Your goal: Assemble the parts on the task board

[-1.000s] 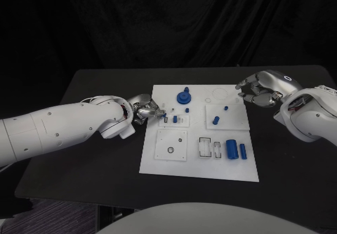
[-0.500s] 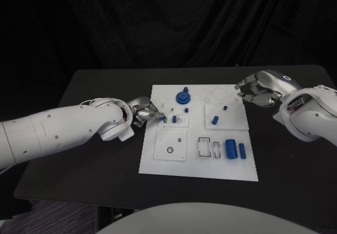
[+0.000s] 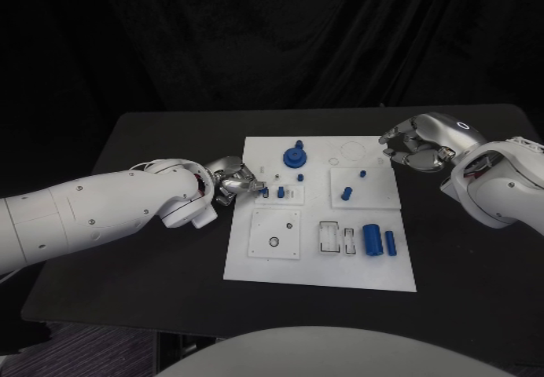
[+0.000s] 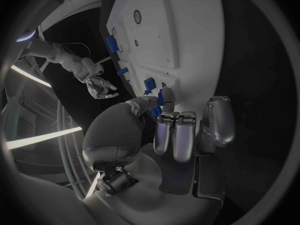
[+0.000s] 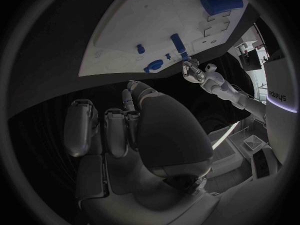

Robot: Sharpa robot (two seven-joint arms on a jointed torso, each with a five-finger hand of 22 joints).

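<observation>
The white task board [image 3: 323, 267] lies in the middle of the black table. My left hand [image 3: 236, 182] is at the board's left edge and pinches a small blue peg [image 3: 264, 192] over a small oblong plate; the wrist view has the peg [image 4: 167, 96] at my fingertips [image 4: 164, 120]. Another peg [image 3: 281, 191] stands right beside it. My right hand [image 3: 417, 146] hovers at the board's far right corner, its fingers [image 5: 119, 127] curled in with nothing seen in them. A blue round part with a knob [image 3: 295, 157] stands at the board's far middle.
Small blue pegs [image 3: 347, 192] sit on the right square plate. Two larger blue blocks [image 3: 381, 239] lie near the board's right edge, beside a slotted plate [image 3: 331, 237]. A square plate with a ring and a hole [image 3: 276, 233] is at the near left. Bare black table surrounds the board.
My left hand has shifted very slightly at the small oblong plate with the peg. My right hand has stayed where it was.
</observation>
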